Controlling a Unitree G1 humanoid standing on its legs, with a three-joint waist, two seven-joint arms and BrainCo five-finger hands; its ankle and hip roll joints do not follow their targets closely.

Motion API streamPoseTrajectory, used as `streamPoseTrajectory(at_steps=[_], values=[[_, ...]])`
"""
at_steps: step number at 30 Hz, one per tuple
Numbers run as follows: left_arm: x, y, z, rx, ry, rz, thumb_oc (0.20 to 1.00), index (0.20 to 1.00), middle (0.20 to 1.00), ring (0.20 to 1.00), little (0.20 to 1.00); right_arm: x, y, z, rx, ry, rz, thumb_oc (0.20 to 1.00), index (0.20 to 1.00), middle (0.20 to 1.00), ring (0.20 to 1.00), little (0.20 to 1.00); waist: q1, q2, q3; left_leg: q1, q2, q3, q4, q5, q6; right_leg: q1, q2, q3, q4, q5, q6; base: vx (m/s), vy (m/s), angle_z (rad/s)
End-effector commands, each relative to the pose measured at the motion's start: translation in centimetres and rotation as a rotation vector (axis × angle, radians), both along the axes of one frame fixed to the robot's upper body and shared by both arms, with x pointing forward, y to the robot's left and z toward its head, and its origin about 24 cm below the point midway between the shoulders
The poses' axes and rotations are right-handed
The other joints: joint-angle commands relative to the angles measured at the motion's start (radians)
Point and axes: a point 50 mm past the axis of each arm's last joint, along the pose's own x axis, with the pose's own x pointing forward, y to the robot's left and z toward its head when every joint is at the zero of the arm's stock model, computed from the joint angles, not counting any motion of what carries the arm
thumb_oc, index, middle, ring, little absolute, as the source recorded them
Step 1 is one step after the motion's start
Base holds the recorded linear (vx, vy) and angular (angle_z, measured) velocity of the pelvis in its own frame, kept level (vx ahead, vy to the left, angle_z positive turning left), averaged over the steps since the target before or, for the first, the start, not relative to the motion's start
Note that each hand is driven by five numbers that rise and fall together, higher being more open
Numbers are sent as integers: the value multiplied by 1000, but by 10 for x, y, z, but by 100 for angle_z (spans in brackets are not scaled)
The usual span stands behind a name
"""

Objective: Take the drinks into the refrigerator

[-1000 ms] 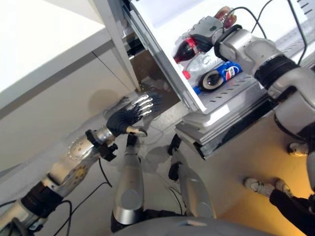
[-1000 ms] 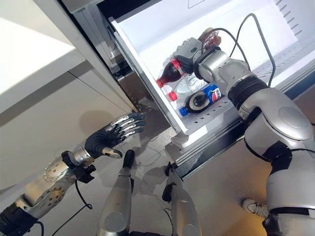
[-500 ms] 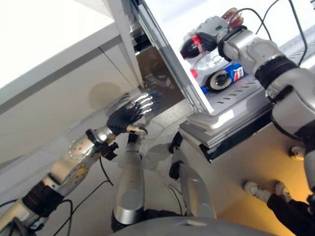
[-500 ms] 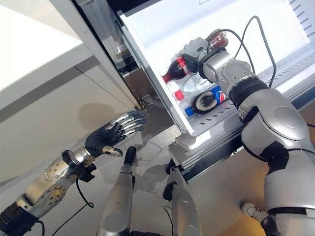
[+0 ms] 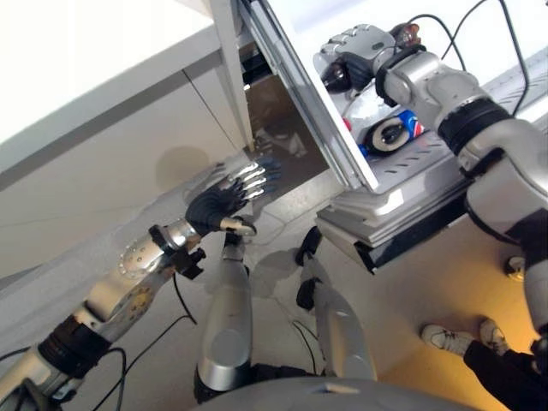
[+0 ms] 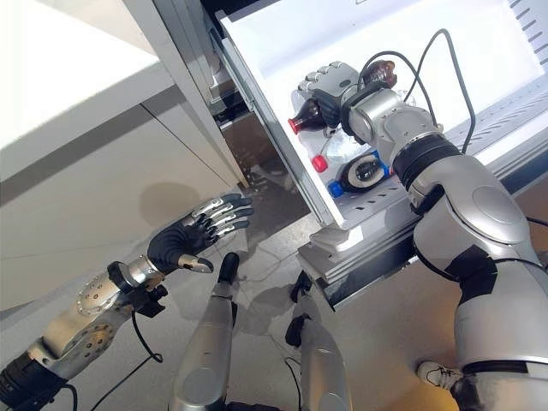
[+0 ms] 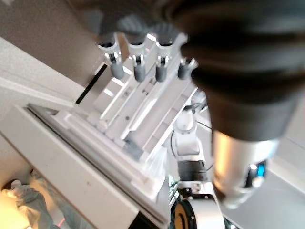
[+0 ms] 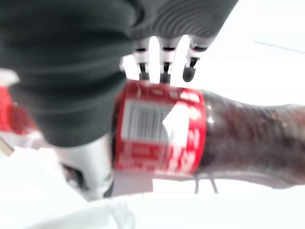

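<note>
Your right robot hand (image 6: 330, 84) is inside the open refrigerator (image 6: 282, 34), its fingers spread open over a cola bottle (image 8: 190, 136). The bottle is clear plastic, dark brown liquid showing through, with a glossy red label wrapped round its cylindrical body and a red cap (image 6: 293, 125) pointing toward the door side. In the right wrist view the dark-tipped fingers (image 8: 164, 67) stand straight beyond the label while the ribbed cover hides part of it. The bottle lies on the perforated white shelf (image 6: 390, 193).

On that shelf lie more drinks, close together: a clear bottle with a red cap (image 6: 318, 163) and a blue-labelled bottle (image 5: 391, 134) on its side, its blue cap end toward you. The refrigerator walls are smooth, bright white.

Your left robot hand (image 6: 184, 240) hangs low in front of the pale cabinet (image 6: 94, 188), well apart from the refrigerator, fingers straight and spread, holding nothing. A person's white shoes (image 5: 454, 338) stand on the floor at the right.
</note>
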Motion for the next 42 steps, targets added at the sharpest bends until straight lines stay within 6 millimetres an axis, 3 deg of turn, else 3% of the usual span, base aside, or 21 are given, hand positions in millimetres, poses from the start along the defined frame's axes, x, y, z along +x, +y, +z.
streamPoseTrajectory(at_steps=[1,5,8,9,10,11,13,14,15,17,22,27,32,33,34,38,39,40,41,42], values=[[-21,-15,21,-31,-118,-112,1000,1000,1000,1000,1000,-3,-14,29,-29,-66,-59,1000,1000,1000,1000,1000,6,50,15,91,-39,-20,-179,57,97,21,8,17,185,-161,83,0,0,0],[-21,-14,23,-23,-119,-114,1000,1000,1000,1000,1000,-6,-13,37,-5,-76,-38,1000,1000,1000,1000,1000,5,44,15,101,-44,-21,-165,50,98,35,4,19,192,-164,84,0,0,0],[-20,-10,25,-8,-127,-103,1000,1000,1000,1000,1000,-16,-15,55,58,-115,20,1000,1000,1000,1000,1000,0,32,15,115,-49,-23,-159,46,97,58,-1,17,192,-165,85,0,0,0],[-21,-3,26,3,-140,-62,1000,1000,1000,1000,1000,-41,-7,81,99,-196,155,1000,1000,1000,1000,1000,-14,13,15,137,-50,-16,-154,34,97,82,1,20,191,-167,87,0,0,0],[-21,-3,26,5,-143,-62,1000,1000,1000,1000,1000,-42,-8,82,101,-198,153,1000,1000,1000,1000,1000,-14,11,15,131,-51,-17,-154,41,97,78,0,19,187,-161,87,0,0,0],[-21,2,26,13,-147,-37,1000,1000,1000,1000,1000,-56,-5,86,111,-218,230,1000,1000,1000,1000,1000,-23,5,15,142,-50,-12,-152,30,97,88,2,24,186,-166,87,-26,4,-3],[-21,9,23,26,-140,9,1000,1000,1000,1000,1000,-90,-20,100,133,-301,324,1000,1000,1000,1000,1000,-38,-19,15,152,-54,-5,-142,27,99,113,1,27,172,-158,88,-22,-8,-2],[-21,12,19,27,-125,24,1000,1000,1000,1000,1000,-100,-40,97,164,-336,325,1000,1000,1000,1000,1000,-48,-23,15,159,-59,-2,-133,20,100,132,-1,27,164,-156,88,0,0,0],[-22,13,19,31,-123,22,1000,1000,1000,1000,1000,-100,-41,95,169,-335,323,1000,1000,1000,1000,1000,-45,-25,15,160,-59,-3,-132,20,100,135,-1,26,163,-156,88,-6,-8,-3],[-20,21,15,25,-112,65,1000,1000,1000,1000,1000,-118,-74,75,185,-322,287,1000,1000,1000,1000,1000,-80,-26,14,192,-63,9,-118,6,102,174,-2,32,160,-156,90,0,0,0],[-20,31,4,14,-84,124,1000,1000,1000,1000,1000,-135,-109,33,296,-287,238,1000,1000,1000,1000,1000,-112,-31,-26,230,-61,21,-109,-11,103,219,1,44,147,-162,91,37,19,-6],[-23,37,3,44,-109,158,1000,1000,1000,1000,1000,-164,-137,-10,510,-274,211,1000,1000,1000,1000,1000,-137,-36,-80,269,-62,36,-102,-29,102,256,7,61,133,-170,91,69,7,-16],[-27,40,-1,30,-112,186,1000,1000,1000,1000,1000,-184,-153,-64,627,-170,114,1000,1000,1000,1000,1000,-162,-20,-135,323,-56,60,-101,-48,103,301,11,82,130,-180,92,93,3,-18],[-27,40,-1,30,-111,185,1000,1000,1000,1000,1000,-185,-153,-64,628,-170,113,1000,1000,1000,1000,1000,-160,-20,-135,324,-56,60,-101,-48,103,301,11,82,129,-180,92,106,10,-17],[-30,42,-3,29,-111,202,1000,1000,1000,1000,1000,-194,-160,-87,680,-127,51,1000,1000,1000,1000,1000,-177,-12,-158,348,-55,71,-107,-53,104,318,11,91,125,-183,94,96,17,-12],[-34,45,-5,51,-127,218,1000,1000,1000,1000,1000,-208,-175,-144,831,-12,-120,1000,1000,1000,1000,1000,-202,14,-207,404,-50,100,-136,-56,101,355,11,104,108,-187,99,102,6,-13],[-34,45,-5,51,-127,218,1000,1000,1000,1000,1000,-208,-175,-144,831,-12,-120,1000,1000,1000,1000,1000,-201,14,-207,405,-50,100,-137,-56,101,356,11,104,107,-187,99,95,-15,-12],[-36,45,-5,37,-126,217,1000,1000,1000,1000,1000,-213,-180,-170,876,55,-205,1000,1000,1000,1000,1000,-209,26,-225,425,-47,105,-150,-55,100,367,12,107,103,-191,99,74,-25,-15],[-36,45,-5,33,-127,219,1000,1000,1000,1000,1000,-213,-181,-181,893,85,-233,1000,1000,1000,1000,1000,-213,31,-231,440,-44,109,-161,-53,99,375,14,109,103,-193,99,92,-33,-15],[-36,44,-4,28,-134,217,1000,1000,1000,1000,1000,-214,-182,-193,910,120,-265,548,548,548,548,548,-216,38,-238,450,-44,112,-166,-52,98,380,15,108,104,-196,98,59,-26,-13]])
